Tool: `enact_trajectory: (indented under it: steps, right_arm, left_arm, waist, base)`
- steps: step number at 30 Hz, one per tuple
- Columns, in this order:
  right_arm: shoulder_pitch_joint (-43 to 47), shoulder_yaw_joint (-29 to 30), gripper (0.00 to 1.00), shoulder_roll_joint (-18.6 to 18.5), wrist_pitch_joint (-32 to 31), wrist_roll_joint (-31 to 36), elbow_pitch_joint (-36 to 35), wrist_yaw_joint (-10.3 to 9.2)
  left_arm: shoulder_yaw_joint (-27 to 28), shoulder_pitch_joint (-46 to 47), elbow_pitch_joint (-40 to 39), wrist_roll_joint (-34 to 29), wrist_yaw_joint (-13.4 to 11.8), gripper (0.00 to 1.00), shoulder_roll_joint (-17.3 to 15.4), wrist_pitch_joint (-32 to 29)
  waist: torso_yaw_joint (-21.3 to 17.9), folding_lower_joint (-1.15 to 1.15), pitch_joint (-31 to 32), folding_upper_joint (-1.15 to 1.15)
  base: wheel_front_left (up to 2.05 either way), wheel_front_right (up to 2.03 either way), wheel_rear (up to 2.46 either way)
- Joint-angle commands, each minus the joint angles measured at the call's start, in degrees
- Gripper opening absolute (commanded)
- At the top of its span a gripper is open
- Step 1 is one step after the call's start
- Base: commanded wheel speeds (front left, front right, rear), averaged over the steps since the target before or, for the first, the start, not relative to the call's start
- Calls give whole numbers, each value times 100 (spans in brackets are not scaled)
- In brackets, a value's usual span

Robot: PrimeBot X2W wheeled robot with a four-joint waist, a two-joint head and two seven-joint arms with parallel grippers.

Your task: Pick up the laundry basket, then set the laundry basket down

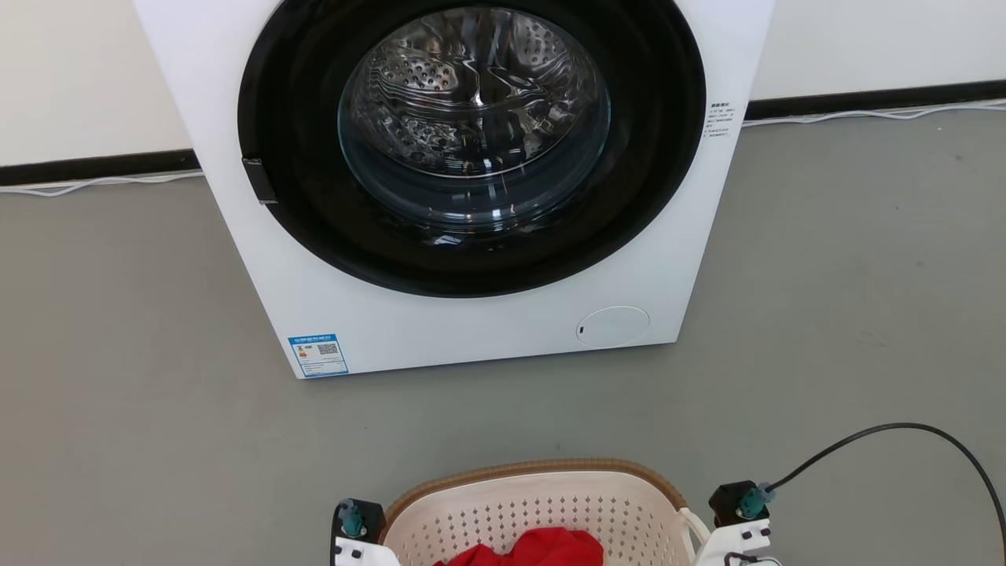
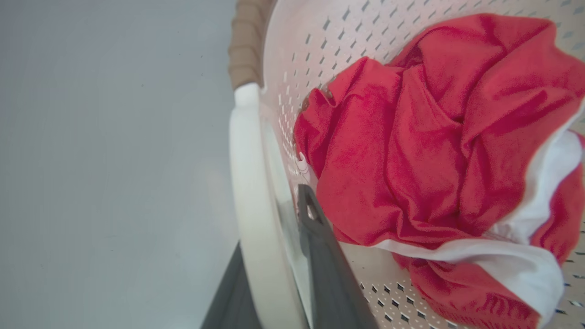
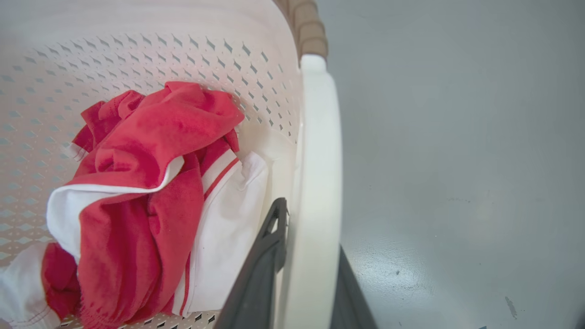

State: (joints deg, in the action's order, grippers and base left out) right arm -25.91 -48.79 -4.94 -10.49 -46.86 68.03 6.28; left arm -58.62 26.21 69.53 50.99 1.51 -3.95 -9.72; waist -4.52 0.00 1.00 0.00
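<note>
The cream-white perforated laundry basket (image 1: 542, 503) with its brown woven rim band lies at the bottom of the head view, red and white clothes (image 1: 542, 548) inside it. In the left wrist view my left gripper (image 2: 269, 228) is shut on the basket's white loop handle (image 2: 247, 151), one dark finger inside the basket wall and one outside. My right gripper (image 3: 311, 233) grips the opposite handle (image 3: 320, 137) the same way. Whether the basket rests on the floor or hangs above it cannot be told.
A white front-loading washing machine (image 1: 471, 330) with its round door shut stands straight ahead on the grey floor (image 1: 118, 393). A black cable (image 1: 904, 428) loops from my right wrist. White cables run along the dark skirting at the wall.
</note>
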Motion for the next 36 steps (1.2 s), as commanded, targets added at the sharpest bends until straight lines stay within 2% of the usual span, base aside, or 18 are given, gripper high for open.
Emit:
enact_trajectory:
  steps: [1,25,36]
  right_arm:
    - [-233,-148,0,206,176,-39,-218,121]
    - [-305,-459,0,206,331,-359,-231,121]
    - [-735,-461,0,206,836,-429,-233,121]
  left_arm:
    - [-10,202,-141,18,128,0,107,83]
    - [-228,364,-3,212,106,0,107,190]
    - [-298,965,142,87,79,0,91,512]
  waist:
    - [0,0,-2,0]
    - [19,0,-165,0]
    - [48,0,-898,0]
  base:
    - [0,0,0]
    - [0,0,0]
    - [0,0,0]
